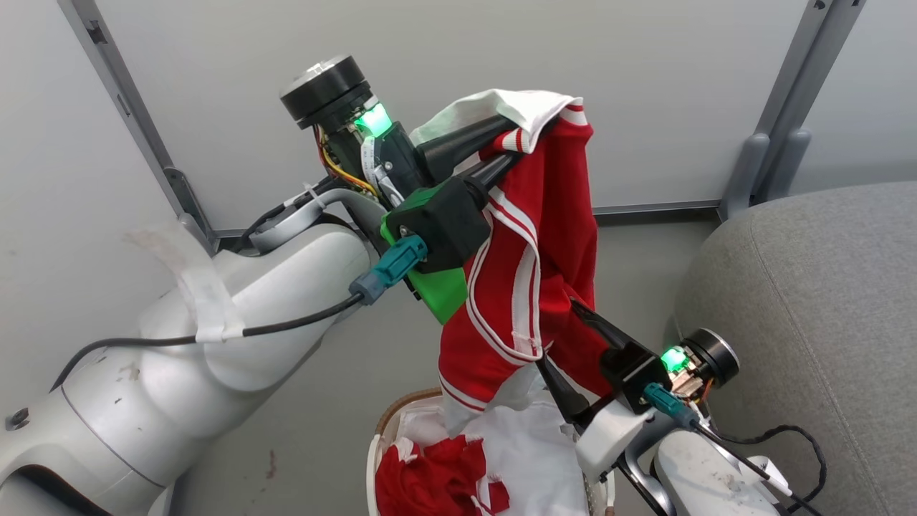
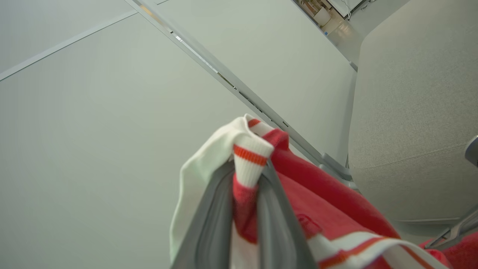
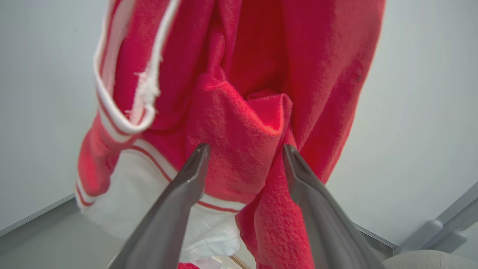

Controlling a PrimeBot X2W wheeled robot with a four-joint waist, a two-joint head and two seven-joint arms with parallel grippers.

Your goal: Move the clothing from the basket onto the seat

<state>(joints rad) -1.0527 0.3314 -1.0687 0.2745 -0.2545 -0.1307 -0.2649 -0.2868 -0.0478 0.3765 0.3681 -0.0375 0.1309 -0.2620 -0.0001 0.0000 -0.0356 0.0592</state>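
Left pincer is clamped on the red garment, dangling it over the basket, right pincer spread wide at a lower fold; I'd lift clear, then swing right onto the seat.

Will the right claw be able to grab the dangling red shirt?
Probably yes: the right gripper is open, a fold of the red garment looks to sit between its fingers, and nothing blocks it.

Basket mostly off-frame, btm edge
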